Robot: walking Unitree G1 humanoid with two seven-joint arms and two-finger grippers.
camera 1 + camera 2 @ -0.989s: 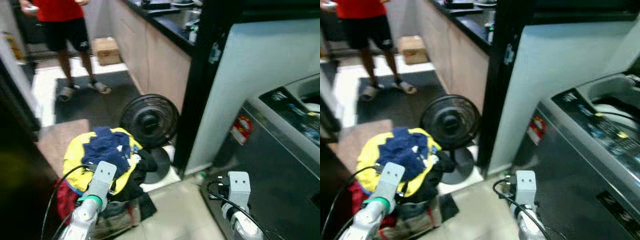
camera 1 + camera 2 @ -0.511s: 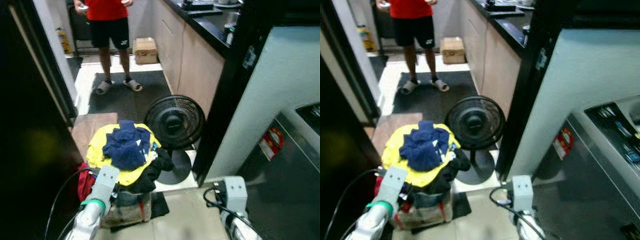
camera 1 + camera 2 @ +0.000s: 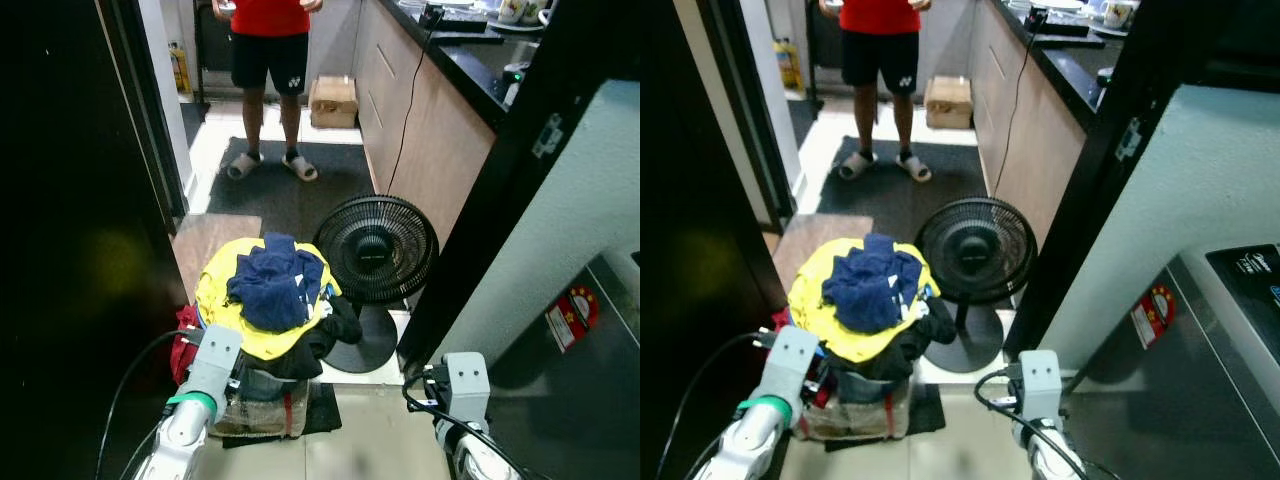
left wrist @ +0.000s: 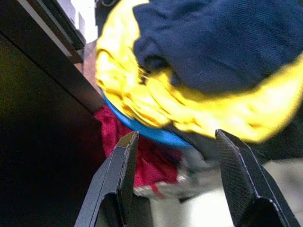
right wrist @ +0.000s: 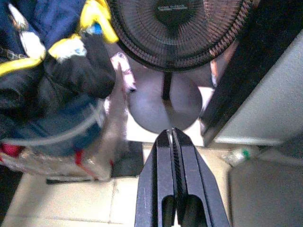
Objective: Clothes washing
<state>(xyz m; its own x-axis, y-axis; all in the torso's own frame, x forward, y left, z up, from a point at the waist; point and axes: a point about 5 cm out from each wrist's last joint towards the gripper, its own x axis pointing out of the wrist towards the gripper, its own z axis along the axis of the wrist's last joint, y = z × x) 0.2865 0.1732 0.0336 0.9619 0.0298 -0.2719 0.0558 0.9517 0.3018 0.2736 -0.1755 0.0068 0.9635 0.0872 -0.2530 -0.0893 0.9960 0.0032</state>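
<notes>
None of the washing is judged to have been loaded yet: the whole laundry pile [image 3: 268,305] is seen heaped in a basket just beside the floor fan [image 3: 376,250], with the washing machine [image 3: 1230,330] well apart at the right. The pile is topped by a crumpled navy garment [image 3: 272,285] over a yellow garment [image 4: 142,99], with black and red items beneath. The left hand [image 4: 177,156] is held wide and empty close to the pile, the right hand [image 5: 173,156] pressed shut on nothing.

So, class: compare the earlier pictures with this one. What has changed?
The camera has swung left, away from the washing machine, centring the laundry pile and fan. Nothing was grasped or released. The left gripper stays open by the pile, the right gripper shut; the person remains standing.
</notes>
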